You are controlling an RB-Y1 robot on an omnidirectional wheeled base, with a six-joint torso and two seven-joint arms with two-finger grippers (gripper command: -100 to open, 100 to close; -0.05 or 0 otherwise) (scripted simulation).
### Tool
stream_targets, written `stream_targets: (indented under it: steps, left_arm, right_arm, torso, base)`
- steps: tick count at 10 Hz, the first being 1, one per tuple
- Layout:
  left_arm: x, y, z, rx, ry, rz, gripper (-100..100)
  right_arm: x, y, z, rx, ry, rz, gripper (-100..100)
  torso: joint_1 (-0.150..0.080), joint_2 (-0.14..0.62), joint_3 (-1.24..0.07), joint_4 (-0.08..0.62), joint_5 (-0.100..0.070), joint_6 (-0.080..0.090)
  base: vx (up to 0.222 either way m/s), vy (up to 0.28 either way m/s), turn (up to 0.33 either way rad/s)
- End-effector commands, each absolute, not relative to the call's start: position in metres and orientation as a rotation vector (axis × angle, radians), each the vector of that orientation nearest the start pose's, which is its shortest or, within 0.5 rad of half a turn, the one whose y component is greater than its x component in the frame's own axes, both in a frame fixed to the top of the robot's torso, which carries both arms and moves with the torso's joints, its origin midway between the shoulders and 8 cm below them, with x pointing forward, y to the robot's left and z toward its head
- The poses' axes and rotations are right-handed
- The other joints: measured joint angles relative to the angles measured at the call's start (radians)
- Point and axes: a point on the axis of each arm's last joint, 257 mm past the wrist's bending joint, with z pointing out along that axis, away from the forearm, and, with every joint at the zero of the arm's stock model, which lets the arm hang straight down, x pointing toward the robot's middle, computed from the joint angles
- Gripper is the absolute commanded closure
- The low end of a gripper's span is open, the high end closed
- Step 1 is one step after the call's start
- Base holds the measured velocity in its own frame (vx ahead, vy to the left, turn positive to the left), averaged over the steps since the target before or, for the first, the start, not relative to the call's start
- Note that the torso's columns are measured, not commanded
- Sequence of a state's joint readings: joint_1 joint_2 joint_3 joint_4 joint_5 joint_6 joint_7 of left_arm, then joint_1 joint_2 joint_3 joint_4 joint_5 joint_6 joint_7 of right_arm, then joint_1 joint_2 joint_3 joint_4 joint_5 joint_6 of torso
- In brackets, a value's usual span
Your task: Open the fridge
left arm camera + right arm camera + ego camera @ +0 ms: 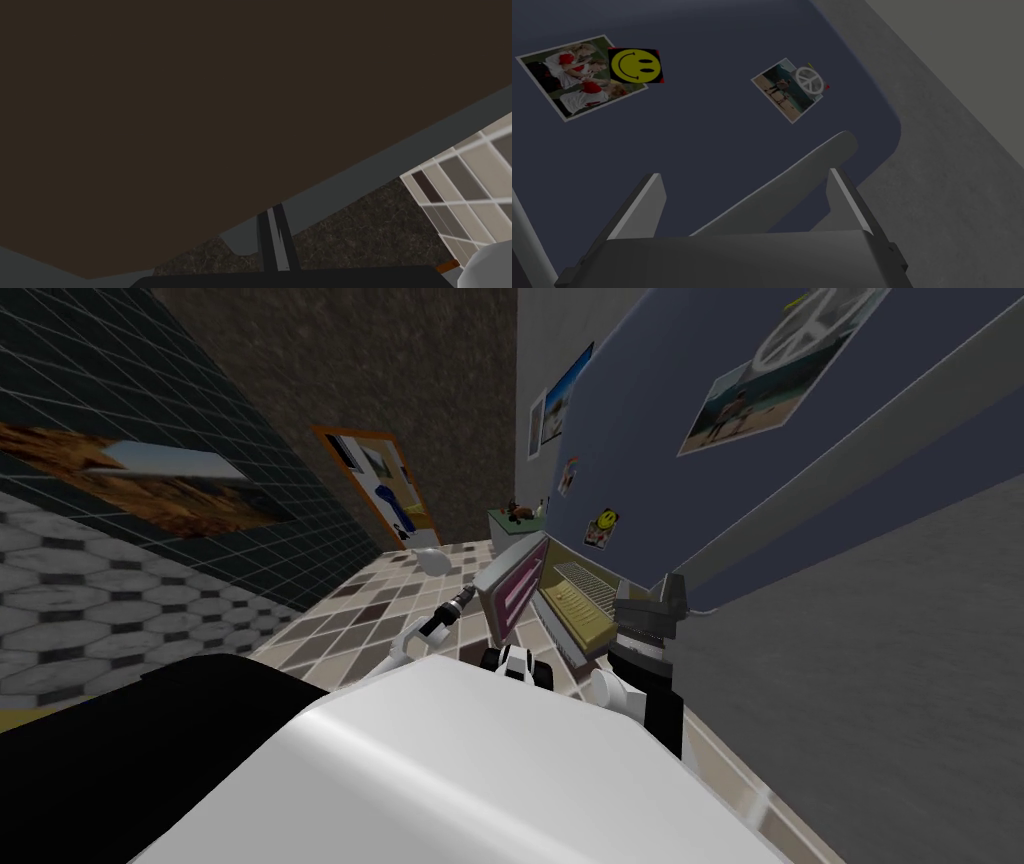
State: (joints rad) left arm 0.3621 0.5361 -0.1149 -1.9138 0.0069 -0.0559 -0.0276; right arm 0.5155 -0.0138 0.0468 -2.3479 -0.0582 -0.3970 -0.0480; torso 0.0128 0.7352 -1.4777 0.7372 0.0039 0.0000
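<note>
Right gripper (743, 172) is closest, its two fingers standing apart with the handle (802, 177) passing slantwise between them. Neither finger presses the bar yet; whether one touches it I cannot tell. This grey bar sits on the dark blue fridge (712, 125), which stands on my right side and close in front of that hand. The bar's rounded end lies just past the fingertips.

I judge the step in hand to be the grasp. To do it well, the hand should go forward until the bar is deep between the fingers. They should then close squarely across it, a little back from the rounded end so the grip does not slide off. The pull should then follow the door's arc, not a straight line, with the wrist turning as the door swings.

On the door are a smiley magnet (635, 65) and two photos (577, 77).

Left gripper (276, 220) is held low toward the tiled floor (465, 180), close before a dark brown, grey-edged panel, its fingers together and empty.

Some things are not clear. The hinge side is hidden, so the swing direction is a guess. I cannot see a door edge or seal, so I cannot say if the door is fully closed. The handle's far end is cut off. Just beside the right gripper is a low open thing (575, 603) with a pink panel and a yellow rack, and I cannot identify it.
</note>
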Motion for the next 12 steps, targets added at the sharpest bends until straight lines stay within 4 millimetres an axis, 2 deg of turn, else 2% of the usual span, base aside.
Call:
stream_targets:
  steps: [1,3,6,7,8,12]
  left_arm:
    - [0.435,0.281,-0.216,-0.728,1.545,-0.97,100]
    - [0.433,0.275,-0.216,-0.717,1.555,-0.986,100]
    - [0.43,0.266,-0.216,-0.701,1.568,-1.01,100]
    - [0.431,0.27,-0.215,-0.704,1.564,-1.002,100]
    - [0.427,0.268,-0.204,-0.697,1.565,-1.011,-100]
    - [0.421,0.264,-0.188,-0.689,1.57,-1.023,-100]
  right_arm:
    - [0.348,-0.27,0.029,0.75,0.611,1.417,0]
    - [0.348,-0.27,0.029,0.75,0.611,1.417,0]
    - [0.348,-0.27,0.029,0.75,0.611,1.417,0]
    - [0.348,-0.27,0.029,0.75,0.611,1.417,0]
    - [0.348,-0.27,0.029,0.75,0.611,1.417,0]
    - [0.348,-0.27,0.029,0.75,0.611,1.417,0]
  torso:
    - [-0.005,-0.001,-0.001,0.0,-0.001,0.0]
    - [-0.016,0.002,0.001,0.001,-0.005,0.0]
    - [-0.015,0.003,0.002,0.001,-0.004,0.0]
    - [-0.015,0.004,0.003,0.001,-0.004,0.001]
    - [-0.021,0.006,0.004,0.001,-0.005,0.0]
    - [-0.029,0.015,0.008,0.009,-0.011,0.007]
  base:
    - [0.082,0.27,-0.064]
    - [0.07,0.255,-0.106]
    - [0.082,0.235,-0.068]
    - [0.037,0.107,-0.021]
    - [0.03,0.029,0.083]
    - [0.017,0.0,0.055]
